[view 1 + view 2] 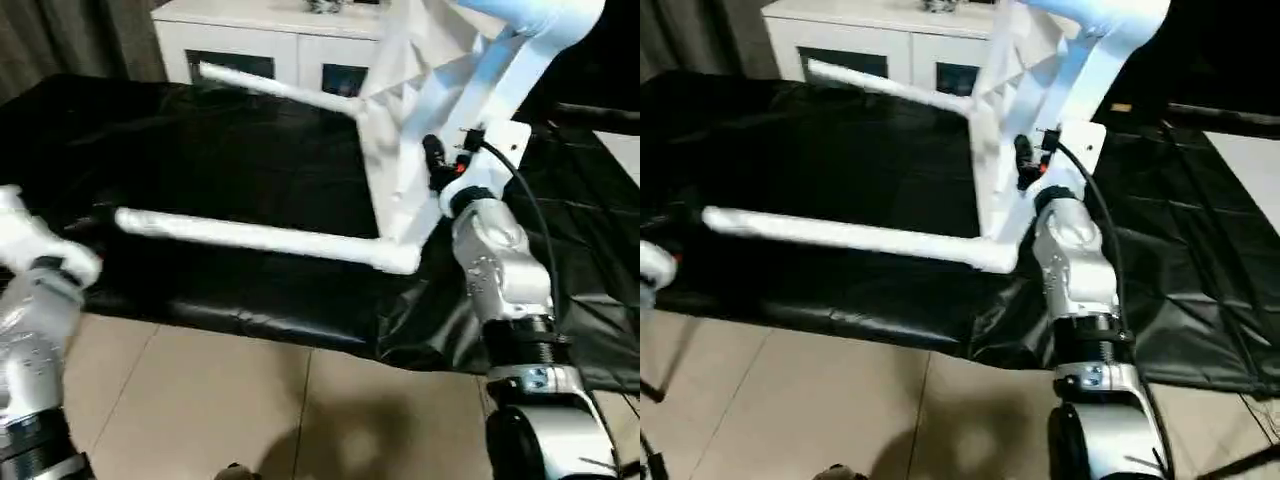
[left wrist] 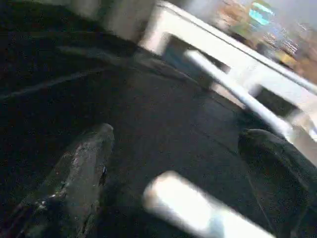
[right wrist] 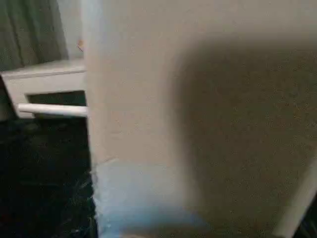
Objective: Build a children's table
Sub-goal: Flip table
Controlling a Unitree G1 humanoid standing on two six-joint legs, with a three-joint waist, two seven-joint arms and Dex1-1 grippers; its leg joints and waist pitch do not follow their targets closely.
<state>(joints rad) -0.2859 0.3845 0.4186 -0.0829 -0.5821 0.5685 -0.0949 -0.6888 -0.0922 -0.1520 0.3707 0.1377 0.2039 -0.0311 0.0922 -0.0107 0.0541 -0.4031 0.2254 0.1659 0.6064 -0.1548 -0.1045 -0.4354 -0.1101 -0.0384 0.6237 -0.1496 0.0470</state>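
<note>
The children's table lies on its side on the black-covered work table. Its white top stands on edge. Two white legs point left from it, a near leg and a far leg, and another leg points left from its upper corner. My right gripper is against the top's near edge and shut on it; the right wrist view has the white top very close. My left gripper is open, its black fingers wide apart just short of the near leg's free end.
A white cabinet with glass doors stands behind the work table. The black cover hangs over the front edge, above a tiled floor. A curtain hangs at the back left.
</note>
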